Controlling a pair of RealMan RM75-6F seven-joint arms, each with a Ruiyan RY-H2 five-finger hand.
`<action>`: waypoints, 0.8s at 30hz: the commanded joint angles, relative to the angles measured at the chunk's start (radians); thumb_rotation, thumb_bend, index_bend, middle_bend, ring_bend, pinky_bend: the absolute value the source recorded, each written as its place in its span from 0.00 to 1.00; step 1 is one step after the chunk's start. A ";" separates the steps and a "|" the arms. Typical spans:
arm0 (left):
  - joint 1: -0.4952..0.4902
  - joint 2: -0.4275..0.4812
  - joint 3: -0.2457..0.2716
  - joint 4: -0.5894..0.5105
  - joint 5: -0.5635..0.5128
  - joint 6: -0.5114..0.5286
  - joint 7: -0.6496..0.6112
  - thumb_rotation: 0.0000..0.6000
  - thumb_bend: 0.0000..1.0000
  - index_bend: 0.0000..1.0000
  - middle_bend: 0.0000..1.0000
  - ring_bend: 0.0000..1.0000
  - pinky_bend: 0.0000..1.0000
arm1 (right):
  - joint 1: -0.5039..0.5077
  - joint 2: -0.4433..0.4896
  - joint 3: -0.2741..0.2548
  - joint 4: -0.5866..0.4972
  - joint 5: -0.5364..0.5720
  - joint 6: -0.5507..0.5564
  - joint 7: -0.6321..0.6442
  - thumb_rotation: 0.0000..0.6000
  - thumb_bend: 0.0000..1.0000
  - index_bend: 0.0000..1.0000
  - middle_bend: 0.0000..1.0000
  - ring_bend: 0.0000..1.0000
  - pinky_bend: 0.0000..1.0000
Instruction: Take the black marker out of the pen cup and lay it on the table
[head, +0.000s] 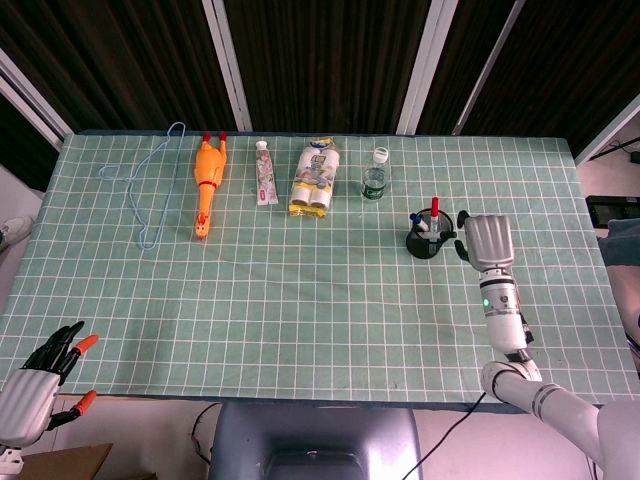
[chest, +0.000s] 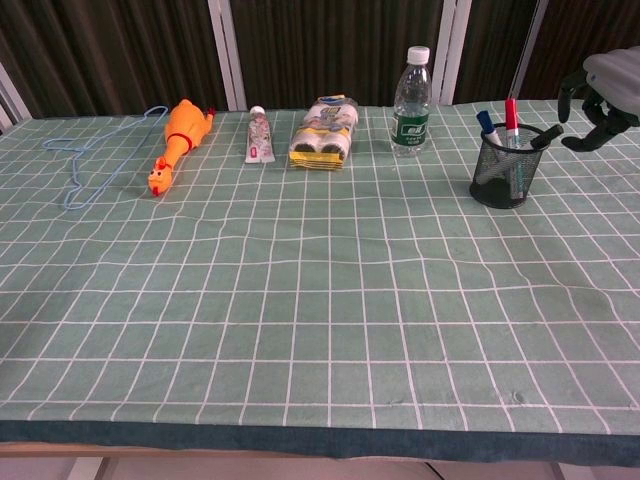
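My right robot hand (head: 484, 240) just right of cup (chest: 508, 168), fingers apart, empty. Black marker (chest: 546, 136) in cup, leaning right, beside red (chest: 511, 113) and blue (chest: 486, 124) markers. My left robot hand (head: 38, 388) off bench (chest: 300, 300) near-left, open.

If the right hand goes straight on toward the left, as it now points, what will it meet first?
Probably the black marker, leaning out of the pen cup toward the right hand. The fingers look open, just beside it, though depth is unclear.
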 joint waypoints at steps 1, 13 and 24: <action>0.000 -0.001 0.000 0.001 0.001 0.001 0.000 1.00 0.25 0.18 0.02 0.00 0.23 | 0.004 -0.007 -0.004 0.012 -0.010 0.001 0.013 1.00 0.46 0.62 0.96 1.00 1.00; -0.001 0.000 0.000 0.002 0.001 0.000 -0.004 1.00 0.25 0.18 0.02 0.00 0.23 | 0.019 -0.048 -0.024 0.095 -0.064 0.000 0.110 1.00 0.49 0.63 0.97 1.00 1.00; 0.000 0.002 0.001 0.002 0.001 0.002 -0.007 1.00 0.25 0.18 0.02 0.00 0.23 | 0.021 -0.063 -0.025 0.130 -0.078 0.000 0.145 1.00 0.60 0.63 0.97 1.00 1.00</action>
